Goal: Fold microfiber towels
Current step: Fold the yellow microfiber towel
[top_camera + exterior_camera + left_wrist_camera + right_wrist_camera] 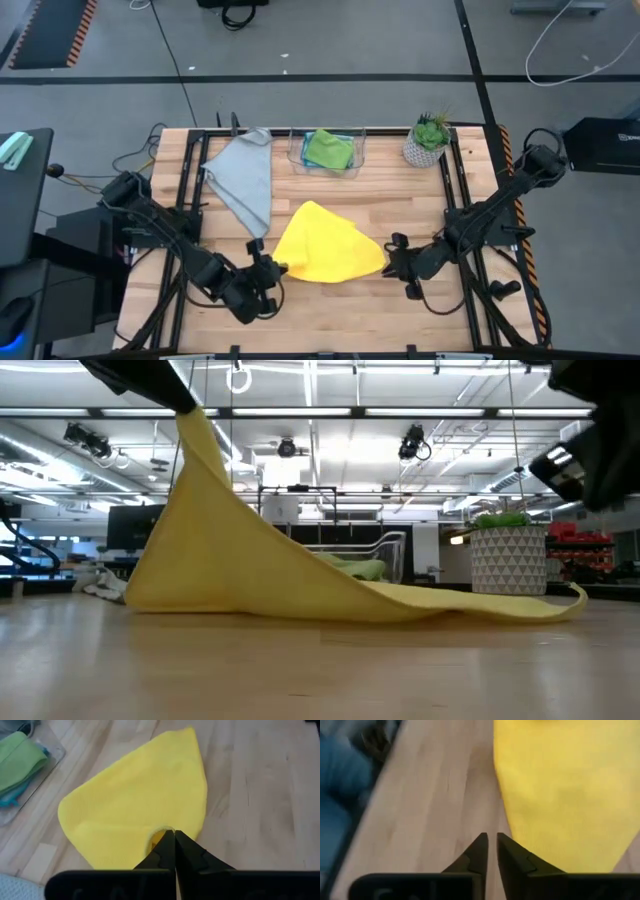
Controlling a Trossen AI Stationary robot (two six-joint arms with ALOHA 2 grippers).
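Overhead, I have the yellow towel [322,247] lying in the middle of the wooden table [420,190], bunched into a rough fan shape, with my left gripper [272,270] at its near-left corner and my right gripper [392,262] just off its right-hand tip. The left wrist camera settles what the top camera cannot: the left fingers [165,851] are pressed tight together on a pinch of the yellow cloth's edge, which puckers up around the tips. The table-level camera adds height, which the overhead flattens out: that pinched corner is lifted well off the wood, the cloth [250,565] hanging from it as a steep slope that runs down to a thin tail lying flat on the boards toward the potted plant [508,555]. From the right wrist camera I see the right fingers [509,852] standing a narrow slit apart over bare wood, beside the towel's edge [565,795] and holding nothing. The overhead also shows me the other cloths: the grey towel [245,180] spread loosely at the far left of the table, one corner reaching toward the yellow one, and the green towel [329,149] folded in the clear bin [358,160] at the far edge, with a light blue towel [347,133] showing as a sliver beneath it. The plant [429,140] stands to the right of the bin.
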